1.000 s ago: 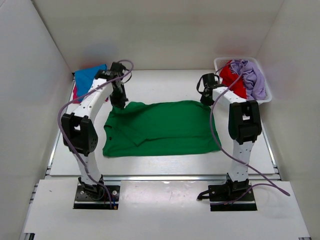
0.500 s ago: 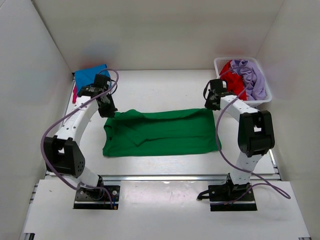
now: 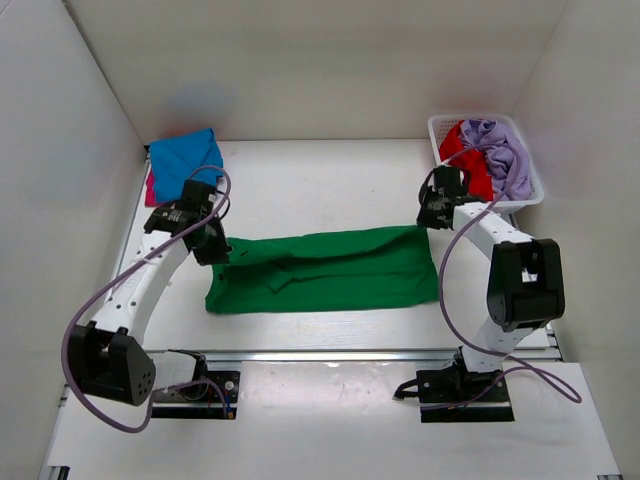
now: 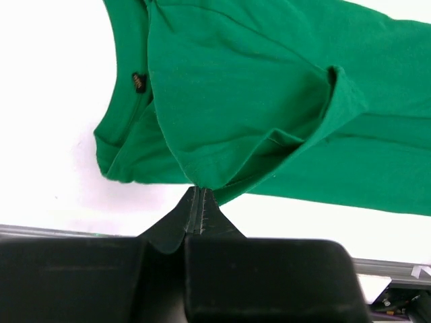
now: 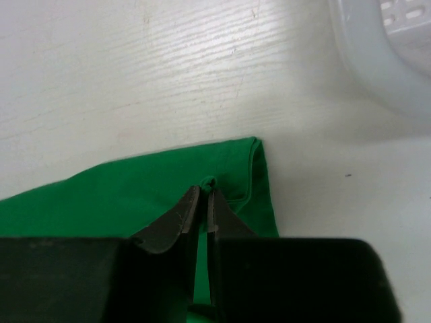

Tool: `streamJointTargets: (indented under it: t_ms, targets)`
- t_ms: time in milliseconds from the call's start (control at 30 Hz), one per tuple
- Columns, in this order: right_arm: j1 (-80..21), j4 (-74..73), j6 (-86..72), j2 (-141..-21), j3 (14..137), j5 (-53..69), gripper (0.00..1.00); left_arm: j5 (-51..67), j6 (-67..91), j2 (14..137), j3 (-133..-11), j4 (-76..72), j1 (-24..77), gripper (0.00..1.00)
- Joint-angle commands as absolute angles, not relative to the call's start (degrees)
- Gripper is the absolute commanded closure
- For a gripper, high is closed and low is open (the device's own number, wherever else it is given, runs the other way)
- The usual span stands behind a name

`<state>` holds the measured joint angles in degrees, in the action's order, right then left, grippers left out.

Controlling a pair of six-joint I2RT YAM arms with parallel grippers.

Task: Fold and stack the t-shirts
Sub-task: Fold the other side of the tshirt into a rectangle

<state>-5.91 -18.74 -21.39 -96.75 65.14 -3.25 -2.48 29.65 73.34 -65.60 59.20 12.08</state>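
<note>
A bright green t-shirt (image 3: 330, 270) lies across the middle of the table, its far edge lifted and drawn toward the near side. My left gripper (image 3: 216, 250) is shut on its far left corner; the left wrist view shows the cloth (image 4: 269, 101) pinched at the tips (image 4: 199, 192). My right gripper (image 3: 428, 216) is shut on the far right corner; the right wrist view shows a fold of green cloth (image 5: 121, 195) between the tips (image 5: 204, 190). A blue tee (image 3: 183, 152) lies on a magenta-pink one (image 3: 150, 187) at the back left. Red (image 3: 463, 150) and lilac (image 3: 503, 150) tees fill the basket.
The white lattice basket (image 3: 535, 190) stands at the back right corner, close behind the right arm; its rim shows in the right wrist view (image 5: 377, 60). White walls close in the table on three sides. A metal rail (image 3: 330, 353) runs along the near edge.
Both grippers have moved toward the near side with the shirt's far edge, and outward. The green shirt now looks narrower front to back, its far half coming over the near half.
</note>
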Motion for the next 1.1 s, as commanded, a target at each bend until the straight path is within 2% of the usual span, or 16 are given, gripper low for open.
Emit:
streamJointTargets:
  t_ms: [0, 400, 1000, 1067]
  targets:
    - [-5.89, -17.4, -20.57, -93.08, 63.02, -1.93, 1.0, -1.85, 29.97, 69.62, -63.81, 59.85, 11.95, 1.0]
    - [-6.06, -16.79, -21.36, -89.65, 57.31, -1.41, 1.0, -2.9, 28.48, 64.96, -57.31, 60.82, 10.9, 1.0]
    - [-7.03, -20.3, -24.78, -84.73, 50.01, -6.14, 1.0, -6.95, 28.91, 66.18, -50.19, 54.32, 8.79, 1.0]
    - [-7.3, -21.35, -25.05, -83.94, 49.83, -7.55, 1.0, -6.15, 28.92, 66.27, -48.79, 53.53, 9.05, 0.95]
